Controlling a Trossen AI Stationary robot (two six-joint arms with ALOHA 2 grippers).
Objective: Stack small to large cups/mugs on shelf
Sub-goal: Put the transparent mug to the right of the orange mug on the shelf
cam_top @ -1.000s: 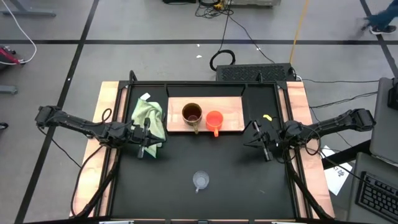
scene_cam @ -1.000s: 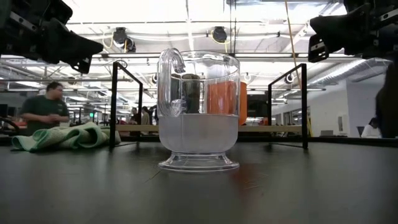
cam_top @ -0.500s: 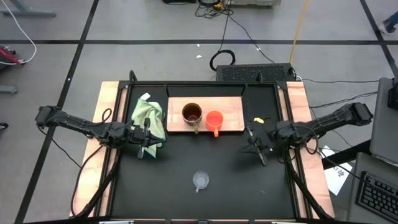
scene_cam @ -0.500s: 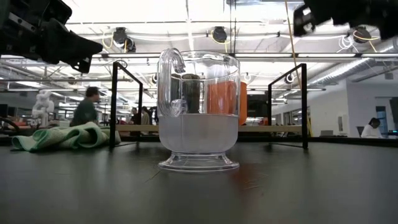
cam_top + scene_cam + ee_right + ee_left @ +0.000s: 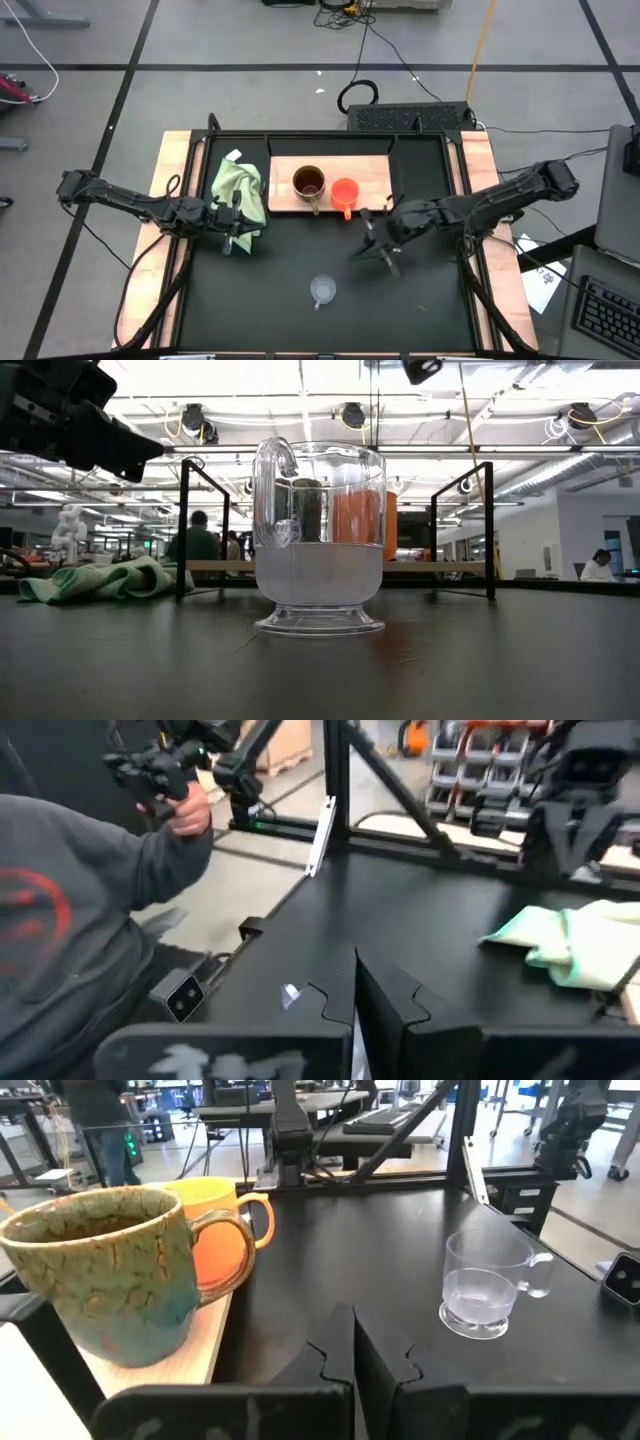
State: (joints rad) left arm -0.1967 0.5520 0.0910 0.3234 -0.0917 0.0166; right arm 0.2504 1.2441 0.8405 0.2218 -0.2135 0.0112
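The brown mug (image 5: 309, 183) and the smaller orange cup (image 5: 345, 192) stand upright side by side on the light wooden shelf board (image 5: 375, 175) at the table's far side. The left wrist view shows the mug (image 5: 100, 1270), the orange cup (image 5: 222, 1230) and the clear cup (image 5: 485, 1285). That clear cup (image 5: 322, 290) stands upright on the black tabletop near the near edge, filling the low view (image 5: 318, 540). My right gripper (image 5: 372, 250) is shut and hovers right of and beyond the clear cup. My left gripper (image 5: 232, 243) is shut, at the table's left by the cloth.
A light green cloth (image 5: 240, 190) lies crumpled left of the board. Black frame posts (image 5: 182, 530) stand at the table's far corners. A person's grey sleeve and hand (image 5: 185, 815) show past the near edge. Open black tabletop lies around the clear cup.
My right gripper has swung from the table's right edge toward the centre and slightly toward the near edge, closing on the clear cup; in the low view it has risen almost out of the picture's top. The cups have not moved.
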